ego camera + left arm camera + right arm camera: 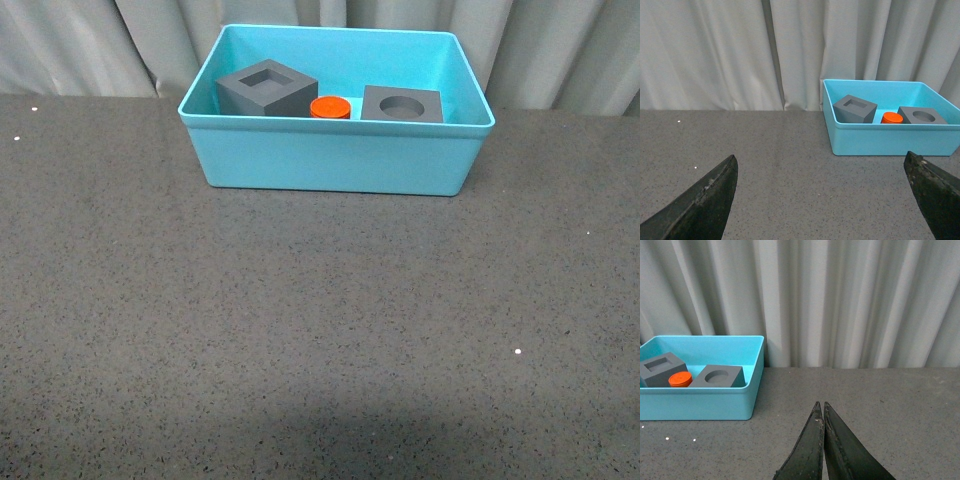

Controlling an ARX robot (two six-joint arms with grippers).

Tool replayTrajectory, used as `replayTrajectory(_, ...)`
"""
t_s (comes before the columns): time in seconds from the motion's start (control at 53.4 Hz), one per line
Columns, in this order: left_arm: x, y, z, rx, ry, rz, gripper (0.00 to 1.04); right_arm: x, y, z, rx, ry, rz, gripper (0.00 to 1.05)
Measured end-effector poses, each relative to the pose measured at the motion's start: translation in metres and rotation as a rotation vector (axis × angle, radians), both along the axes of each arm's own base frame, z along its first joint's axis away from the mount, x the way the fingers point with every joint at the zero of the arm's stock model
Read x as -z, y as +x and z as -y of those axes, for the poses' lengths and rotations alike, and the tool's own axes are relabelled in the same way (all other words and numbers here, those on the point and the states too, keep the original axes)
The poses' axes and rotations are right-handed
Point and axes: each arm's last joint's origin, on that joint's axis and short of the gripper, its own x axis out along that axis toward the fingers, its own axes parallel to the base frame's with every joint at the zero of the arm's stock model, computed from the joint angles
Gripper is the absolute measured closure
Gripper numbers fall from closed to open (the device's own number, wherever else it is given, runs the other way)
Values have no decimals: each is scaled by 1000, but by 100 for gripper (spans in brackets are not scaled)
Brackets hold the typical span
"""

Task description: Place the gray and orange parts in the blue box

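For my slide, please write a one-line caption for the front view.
Blue box on the dark table holds two gray cubes with the orange cylinder between them.

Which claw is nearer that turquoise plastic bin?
Neither clearly. The open left claw and the shut right claw both hang back from the turquoise plastic bin, which sits ahead between them.

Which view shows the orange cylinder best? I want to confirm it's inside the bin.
The front view: it looks down into the blue box, showing the orange cylinder between the two gray cubes. Both wrist views see it from lower and farther off, only its top clearing the rim.
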Motion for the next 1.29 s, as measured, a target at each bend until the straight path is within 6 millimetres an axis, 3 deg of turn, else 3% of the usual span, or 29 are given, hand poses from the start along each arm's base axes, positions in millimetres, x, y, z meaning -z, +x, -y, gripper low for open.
replayTrajectory(0.225,0,0,0,0,0,0,7,12,-10,0,0,0,9,104)
replayTrajectory(1.255,0,0,0,0,0,0,7,14,-36,0,-3,0,8,104)
replayTrajectory(1.292,0,0,0,0,0,0,7,14,-36,0,-4,-1,8,100)
